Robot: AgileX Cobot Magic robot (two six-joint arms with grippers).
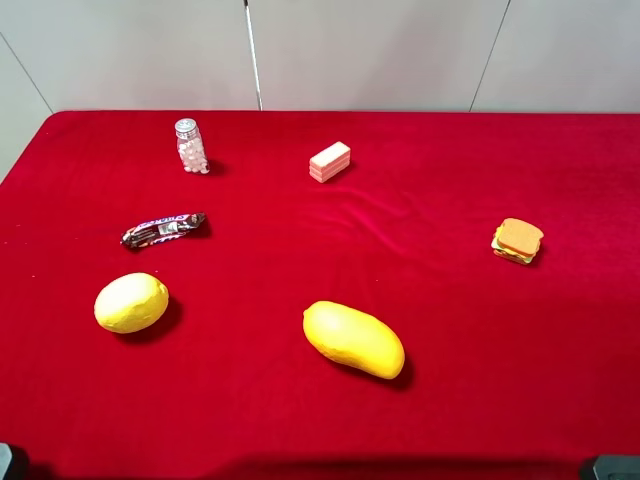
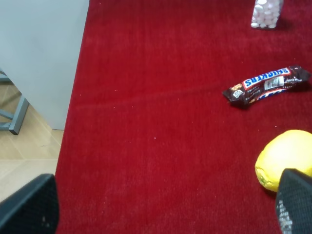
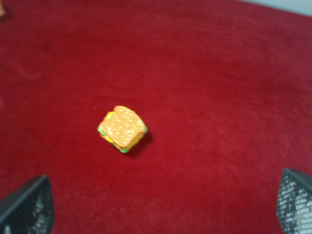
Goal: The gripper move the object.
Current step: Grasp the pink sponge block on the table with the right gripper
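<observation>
Left gripper [image 2: 163,209] jaws spread wide over red cloth [image 2: 146,97]. Snickers bar [image 2: 267,86] lies flat on cloth. Lemon [image 2: 285,158] near it, partly behind one fingertip [image 2: 295,202]. Jar w/ white pellets [image 2: 266,13] well apart from bar, cut off by frame.

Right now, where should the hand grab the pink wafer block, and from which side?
From above, pinch the pink wafer block at mid-length across its two long striped sides. It lies flat on the red cloth, turned diagonally, so that narrow width probably fits best.
</observation>
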